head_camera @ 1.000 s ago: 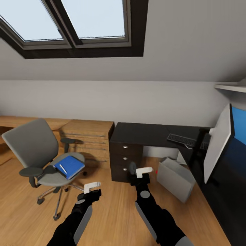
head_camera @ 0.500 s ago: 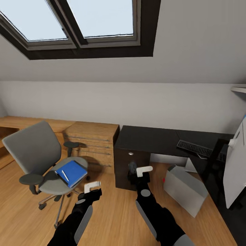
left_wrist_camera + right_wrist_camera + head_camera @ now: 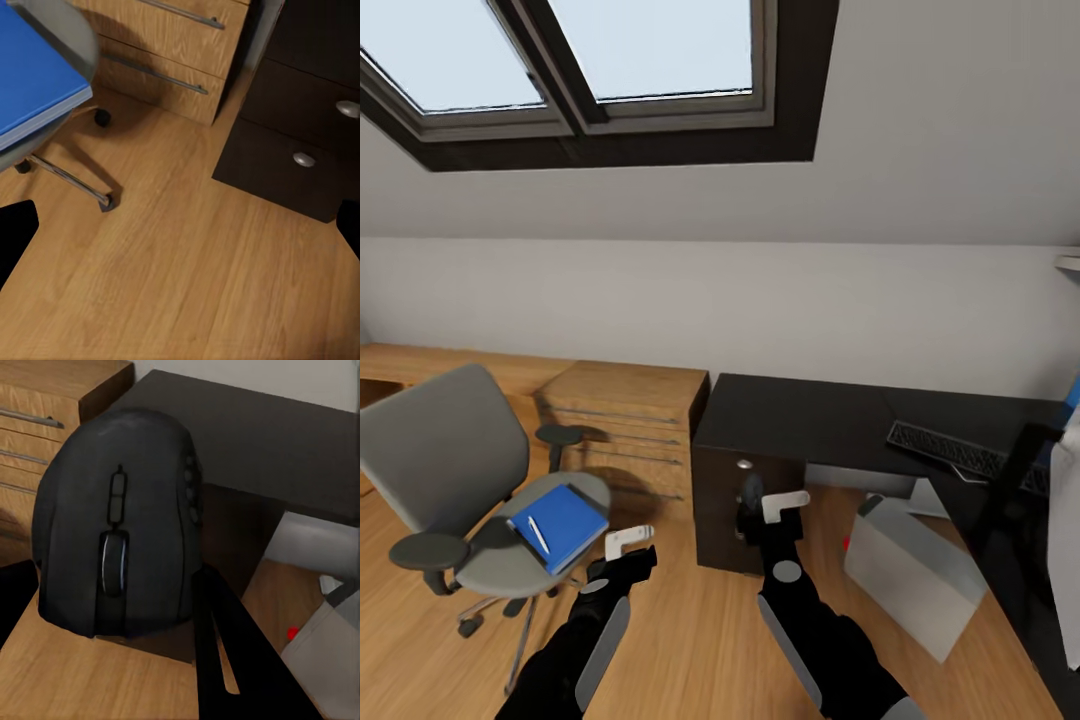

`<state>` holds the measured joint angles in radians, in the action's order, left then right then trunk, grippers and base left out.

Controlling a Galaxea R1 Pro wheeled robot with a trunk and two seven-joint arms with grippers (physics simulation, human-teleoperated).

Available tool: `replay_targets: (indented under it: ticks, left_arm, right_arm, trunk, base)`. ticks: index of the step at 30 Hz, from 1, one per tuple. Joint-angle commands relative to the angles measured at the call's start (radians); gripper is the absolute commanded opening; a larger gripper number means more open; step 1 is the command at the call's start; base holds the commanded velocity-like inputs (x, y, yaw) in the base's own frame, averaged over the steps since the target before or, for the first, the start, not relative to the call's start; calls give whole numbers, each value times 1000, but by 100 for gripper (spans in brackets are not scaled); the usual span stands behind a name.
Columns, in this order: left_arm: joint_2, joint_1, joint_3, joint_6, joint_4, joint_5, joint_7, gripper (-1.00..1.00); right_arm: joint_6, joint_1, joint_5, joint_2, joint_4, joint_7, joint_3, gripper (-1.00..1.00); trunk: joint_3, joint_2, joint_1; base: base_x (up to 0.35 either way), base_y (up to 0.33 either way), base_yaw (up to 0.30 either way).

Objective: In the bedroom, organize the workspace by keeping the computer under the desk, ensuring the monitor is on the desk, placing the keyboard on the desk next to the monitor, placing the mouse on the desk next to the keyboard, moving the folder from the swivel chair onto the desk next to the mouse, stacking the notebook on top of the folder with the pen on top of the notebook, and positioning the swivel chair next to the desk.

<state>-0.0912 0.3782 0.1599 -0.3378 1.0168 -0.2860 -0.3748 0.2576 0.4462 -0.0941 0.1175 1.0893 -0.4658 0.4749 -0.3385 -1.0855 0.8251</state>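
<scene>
The right end effector [image 3: 752,503] grips the mouse [image 3: 116,521] over the light wood floor [image 3: 690,640]; the left end effector [image 3: 628,548] is wide apart, holding nothing. Beyond, the folder [image 3: 558,525] lies on the swivel chair [image 3: 450,460]; the keyboard [image 3: 960,455] rests on the black table [image 3: 810,420] under the skylight [image 3: 590,70].

Light wood plank floor [image 3: 690,640]: visible grain, satin sheen. Light wooden drawer unit [image 3: 625,420] at 9 o'clock of the desk: same grainy oak look, slim brushed-metal bar handles. Black L-shaped desk [image 3: 800,420]: smooth top, w/ dark drawer fronts [image 3: 300,142] matt, round silvery metal knobs. Grey swivel chair [image 3: 445,450]: matt woven-cloth upholstery, black matt plastic armrests, shiny chrome spokes. Bright blue flat folder [image 3: 558,525] on seat: smooth, slightly glossy cover, thin white paper-like edges. Dark grey rounded mouse [image 3: 116,525]: matt, fine-textured plastic, ribbed scroll wheel. Light grey boxy computer tower [image 3: 915,580] at 4 o'clock of drawers: smooth matt casing. Skylight frame [image 3: 790,90]: black, matt.
</scene>
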Motion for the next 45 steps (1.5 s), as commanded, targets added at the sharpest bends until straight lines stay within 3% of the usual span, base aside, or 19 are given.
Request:
replay_targets:
  ticks: [1, 14, 21, 32, 39, 41, 45]
  left_arm:
    - [1, 1, 3, -3, 2, -10, -9, 100]
    - [1, 1, 3, -3, 0, -10, -9, 100]
    - [1, 1, 3, -3, 0, -10, -9, 100]
    - [0, 1, 4, -3, -1, -10, -9, 100]
    - [-1, 0, 4, -3, -1, -10, -9, 100]
    - [-1, 1, 4, -3, -1, -10, -9, 100]
    - [-1, 1, 5, -3, -1, -10, -9, 100]
  right_arm:
    - [2, 1, -12, -1, 3, -9, 3, -100]
    - [-8, -1, -13, 0, 2, -8, 5, -100]
    - [-50, -1, -12, 0, -12, -9, 6, -100]
    - [-57, -1, -12, 1, -24, -6, 7, -100]
    - [-121, -1, -12, -2, -60, -5, 5, -100]
    - [-181, -1, -12, 0, -144, -4, 1, -100]
    - [-191, 1, -12, -4, -173, -3, -7, -100]
  trunk:
    - [-1, -1, 1]
    - [-1, -1, 1]
    - [-3, -1, 1]
    - [-10, -1, 1]
    - [-11, -1, 1]
    - [-11, -1, 1]
    - [-11, -1, 1]
  base:
    - [316, 0, 0]
    - [319, 0, 27]
    - [320, 0, 215]
    - [313, 0, 252]
    - [312, 0, 58]
    - [318, 0, 4]
    - [318, 0, 1]
